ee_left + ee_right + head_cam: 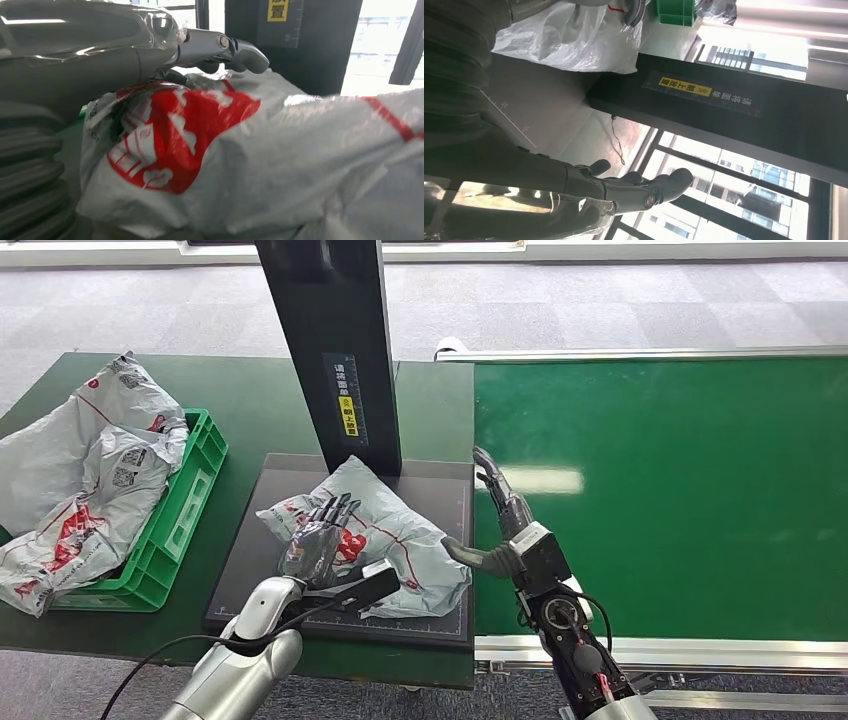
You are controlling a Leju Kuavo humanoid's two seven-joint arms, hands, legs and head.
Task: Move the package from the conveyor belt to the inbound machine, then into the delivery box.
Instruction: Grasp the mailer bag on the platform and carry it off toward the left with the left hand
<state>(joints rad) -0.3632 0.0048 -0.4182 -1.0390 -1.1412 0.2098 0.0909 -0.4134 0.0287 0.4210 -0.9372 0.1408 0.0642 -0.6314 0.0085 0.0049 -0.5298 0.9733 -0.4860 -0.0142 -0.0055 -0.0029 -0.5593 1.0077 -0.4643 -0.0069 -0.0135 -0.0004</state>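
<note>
On the dark plate of the inbound machine (300,360): grey-and-red package (400,540), just before its black column. Left hand (318,538) resting flat atop package, fingers extended, gripping nothing. Right hand (502,502) beside package's belt-side edge, fingers apart, empty. Green delivery box (190,505) left of machine, holding more parcels.

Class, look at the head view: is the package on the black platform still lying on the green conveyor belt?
No. The package lies on the black platform, left of the belt.
</note>
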